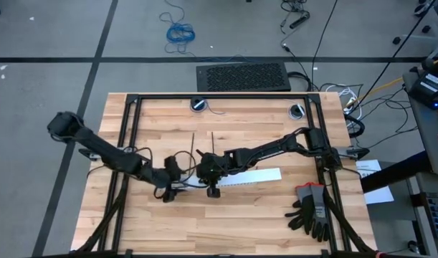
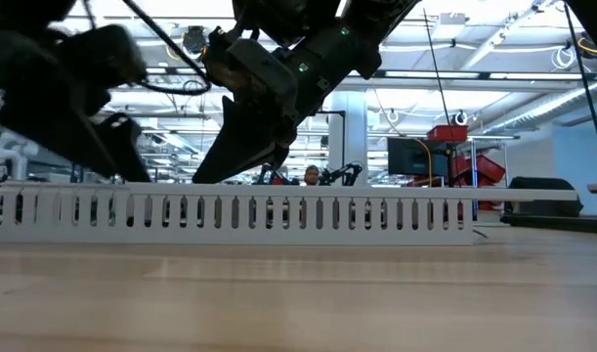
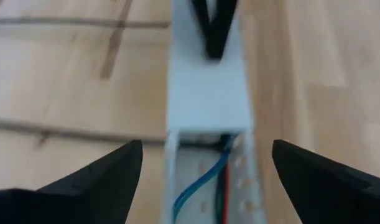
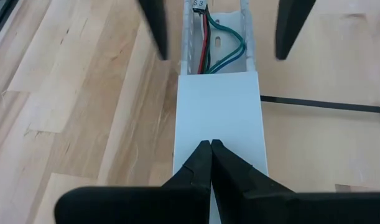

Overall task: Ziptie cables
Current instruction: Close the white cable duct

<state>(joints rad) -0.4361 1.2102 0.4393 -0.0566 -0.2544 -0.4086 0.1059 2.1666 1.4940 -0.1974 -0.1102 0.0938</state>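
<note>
The cables (image 4: pixel 217 53) are thin blue, green and red wires. They lie inside a white slotted duct (image 1: pixel 240 177) on the table and show at its uncovered end (image 3: pixel 208 180). A white lid (image 4: pixel 217 118) covers the rest of the duct. My right gripper (image 4: pixel 211 144) is shut, with its tips on that lid. My left gripper (image 3: pixel 205 162) is open; its fingers (image 4: pixel 155 28) stand on either side of the duct's uncovered end, apart from it. Two thin black zipties (image 1: pixel 193 148) (image 1: pixel 213 143) lie flat on the wood, on the far side of the duct. My right gripper has its shut fingertips (image 3: pixel 211 37) on the top face of the white lid (image 4: pixel 217 134), near the lid's end by the uncovered wires. The fingers slant down from the table's right, along the duct. The duct lies flat on the table.
A pair of black and grey gloves (image 1: pixel 312 208) lies near the table's right near corner. Black frame rails (image 1: pixel 129 136) run along the table's left, right and far sides. Two round holes (image 1: pixel 198 104) (image 1: pixel 297 111) sit by the far edge. Bare wood lies on the near side of the duct.
</note>
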